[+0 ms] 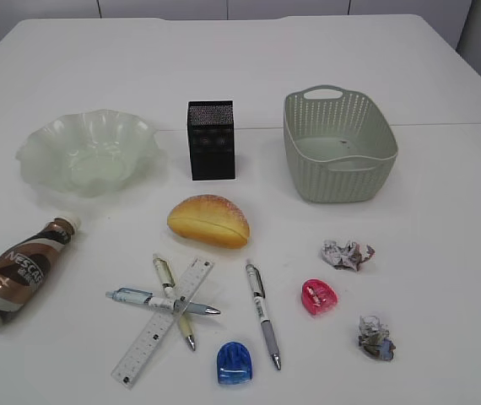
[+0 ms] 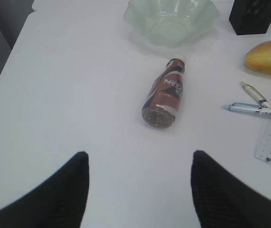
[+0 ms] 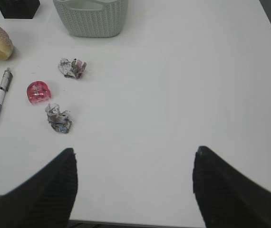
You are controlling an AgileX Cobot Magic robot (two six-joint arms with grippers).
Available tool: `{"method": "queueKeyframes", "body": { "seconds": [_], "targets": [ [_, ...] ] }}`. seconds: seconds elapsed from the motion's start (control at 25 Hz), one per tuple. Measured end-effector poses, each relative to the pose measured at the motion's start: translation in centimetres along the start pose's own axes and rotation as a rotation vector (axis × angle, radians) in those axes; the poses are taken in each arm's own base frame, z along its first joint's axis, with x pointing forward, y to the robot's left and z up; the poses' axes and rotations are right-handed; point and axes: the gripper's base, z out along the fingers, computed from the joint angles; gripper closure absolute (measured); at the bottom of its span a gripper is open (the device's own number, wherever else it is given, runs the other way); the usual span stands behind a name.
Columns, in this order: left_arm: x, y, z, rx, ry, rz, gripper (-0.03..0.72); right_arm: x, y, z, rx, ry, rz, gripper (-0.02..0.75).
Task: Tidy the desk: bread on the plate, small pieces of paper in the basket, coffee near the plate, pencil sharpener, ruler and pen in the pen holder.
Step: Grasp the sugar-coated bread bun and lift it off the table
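The bread (image 1: 209,220) lies mid-desk in front of the black pen holder (image 1: 212,140). The wavy green plate (image 1: 87,152) stands empty at the left, the perforated basket (image 1: 339,145) at the right. On its side at the left edge lies the coffee bottle (image 1: 19,272). The ruler (image 1: 163,321) crosses two pens (image 1: 163,302); a third pen (image 1: 262,313) lies apart. A blue pencil sharpener (image 1: 235,363) and a pink one (image 1: 318,297) sit near two crumpled papers (image 1: 347,254) (image 1: 375,337). My left gripper (image 2: 140,159) and right gripper (image 3: 134,159) both hang open over bare desk, holding nothing. Neither arm shows in the exterior view.
The white desk's (image 3: 183,95) near edge shows just under my right gripper. A dark gap runs along the desk's left edge (image 2: 2,52) in the left wrist view.
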Motion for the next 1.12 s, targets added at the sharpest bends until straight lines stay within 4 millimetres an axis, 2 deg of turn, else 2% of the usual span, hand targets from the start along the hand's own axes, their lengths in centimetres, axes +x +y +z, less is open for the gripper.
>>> {"method": "queueKeyframes", "body": {
  "seconds": [1.12],
  "targets": [
    [0.0,0.0,0.0,0.0,0.0,0.0,0.2,-0.02,0.0,0.0,0.0,-0.002,0.002,0.186]
  ]
}}
